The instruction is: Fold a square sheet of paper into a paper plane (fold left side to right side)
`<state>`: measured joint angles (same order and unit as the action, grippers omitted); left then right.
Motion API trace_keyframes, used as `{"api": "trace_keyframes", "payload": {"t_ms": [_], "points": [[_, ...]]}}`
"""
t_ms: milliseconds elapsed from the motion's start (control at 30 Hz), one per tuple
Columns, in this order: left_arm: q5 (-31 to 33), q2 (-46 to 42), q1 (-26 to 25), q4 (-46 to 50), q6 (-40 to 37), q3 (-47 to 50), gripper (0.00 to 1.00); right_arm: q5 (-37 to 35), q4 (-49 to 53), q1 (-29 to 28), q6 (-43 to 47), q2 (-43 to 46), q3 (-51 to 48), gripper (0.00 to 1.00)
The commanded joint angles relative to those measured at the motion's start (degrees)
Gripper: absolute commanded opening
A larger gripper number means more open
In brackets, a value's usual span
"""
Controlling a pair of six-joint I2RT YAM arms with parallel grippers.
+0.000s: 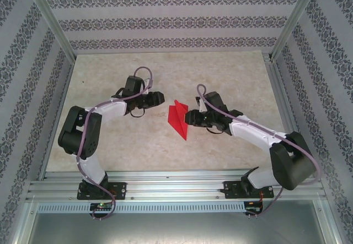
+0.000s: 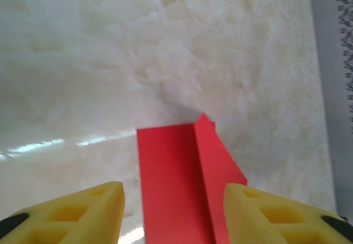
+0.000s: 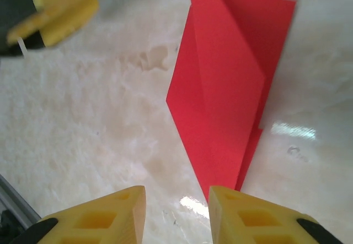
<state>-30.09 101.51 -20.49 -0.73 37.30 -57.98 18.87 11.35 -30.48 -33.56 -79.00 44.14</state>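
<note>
The folded red paper sheet (image 1: 178, 120) lies flat on the marble-patterned tabletop (image 1: 110, 145), near the centre and between the two arms. It forms a narrow pointed shape. The point faces the near edge, and overlapping flaps with a long crease show on the upper face.

The left gripper (image 1: 160, 97) sits just beside the sheet's far left corner. In the left wrist view its yellow fingers (image 2: 83, 211) stand well apart, and the square end of the sheet (image 2: 176, 178) lies on the table between and ahead of them.

The right gripper (image 1: 187, 117) sits just beside the sheet's right edge. In the right wrist view its yellow fingers (image 3: 259, 219) are apart with a moderate gap. The sheet's point lies just ahead of that gap and is not clamped. Whether a finger touches the paper cannot be determined.
</note>
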Motion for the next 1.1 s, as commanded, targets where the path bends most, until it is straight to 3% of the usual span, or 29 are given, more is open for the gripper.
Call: {"api": "trace_keyframes", "payload": {"t_ms": [0, 400, 500, 600, 667, 800, 967, 1067], "points": [[-5.0, 1.9, -3.5, -10.9, 7.2, 2.2, 0.53, -0.7, -4.2, 2.5, -1.7, 3.5, -4.7, 0.38], [-4.2, 14.1, -8.8, -11.1, 8.4, -6.3, 0.48, 2.2, -9.1, 7.2, -4.0, 14.9, -15.9, 0.47], [-4.8, 15.7, -9.2, -11.5, 8.7, -7.3, 0.42, 3.1, -9.8, 8.0, -4.5, 16.8, -17.6, 0.52], [-6.2, 16.5, -9.4, -12.9, 9.3, -7.9, 0.27, 4.8, -12.0, 8.7, -5.3, 18.6, -19.2, 0.57], [-7.3, 15.4, -9.5, -14.6, 9.3, -7.4, 0.16, 6.3, -14.1, 9.2, -6.1, 19.5, -20.3, 0.62], [-9.1, 9.5, -9.4, -16.5, 8.5, -6.3, 0.08, 8.9, -19.9, 9.6, -8.5, 21.1, -21.9, 0.74], [-8.0, -2.1, -9.4, -15.2, 7.4, -4.3, 0.08, 11.1, -30.9, 9.3, -13.8, 24.3, -24.2, 0.94], [-6.8, -7.5, -9.4, -13.7, 7.2, -4.4, 0.08, 11.3, -35.8, 8.1, -16.4, 25.5, -25.8, 0.98]]}}
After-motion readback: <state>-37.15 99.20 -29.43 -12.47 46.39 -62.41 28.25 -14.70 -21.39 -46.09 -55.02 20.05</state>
